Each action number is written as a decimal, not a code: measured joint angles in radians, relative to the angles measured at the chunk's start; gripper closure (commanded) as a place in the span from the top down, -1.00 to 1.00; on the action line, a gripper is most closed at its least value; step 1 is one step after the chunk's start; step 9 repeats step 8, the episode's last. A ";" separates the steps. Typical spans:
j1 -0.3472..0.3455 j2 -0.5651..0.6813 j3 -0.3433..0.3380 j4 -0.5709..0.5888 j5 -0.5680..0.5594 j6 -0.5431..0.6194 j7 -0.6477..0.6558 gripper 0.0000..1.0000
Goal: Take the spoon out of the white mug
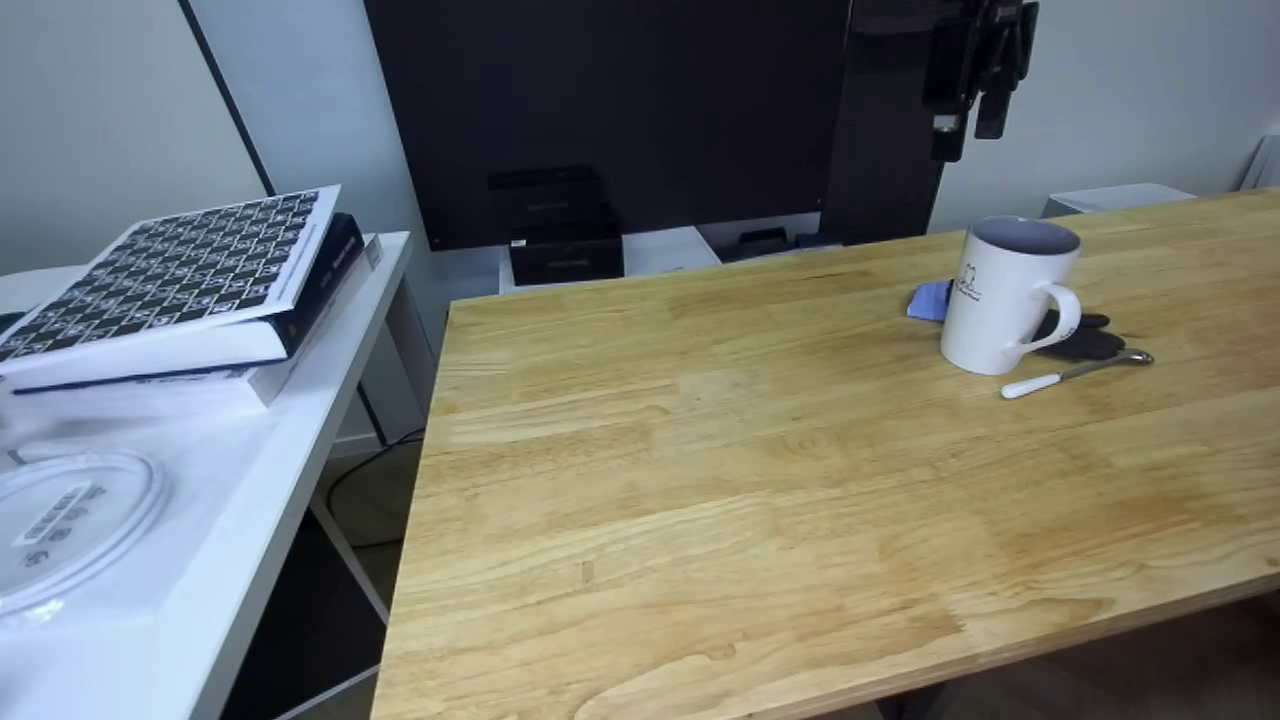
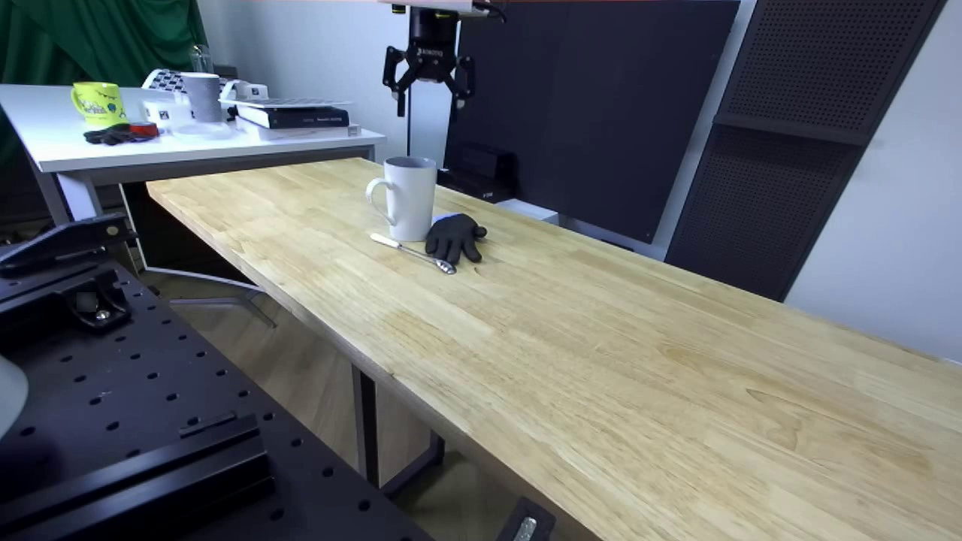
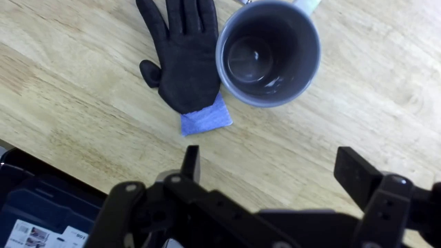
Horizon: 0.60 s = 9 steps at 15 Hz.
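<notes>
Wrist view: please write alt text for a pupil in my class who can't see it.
A mug seen from above, its grey-blue inside visible to the bottom, stands on a wooden table. Just left of it in the picture lies a black glove with a blue cuff. The open gripper, holding nothing, fills much of the lower part.

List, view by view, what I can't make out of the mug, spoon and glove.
Print on the white mug: too small to read in an exterior view.
Black glove: middle behind the mug in an exterior view; four fingertips past the wrist view's top edge.
Whether mug and glove touch: the mug covers that spot in the wrist view.
Spoon: mostly cut off by the wrist view's top edge.
</notes>
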<state>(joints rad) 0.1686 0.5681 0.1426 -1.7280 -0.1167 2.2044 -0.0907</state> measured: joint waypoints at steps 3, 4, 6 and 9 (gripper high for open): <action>0.019 -0.039 -0.034 -0.070 -0.006 0.132 0.112 1.00; 0.023 -0.043 -0.038 -0.079 -0.005 0.141 0.114 1.00; 0.023 -0.040 -0.037 -0.079 -0.004 0.140 0.110 1.00; 0.023 -0.037 -0.037 -0.078 -0.004 0.140 0.109 1.00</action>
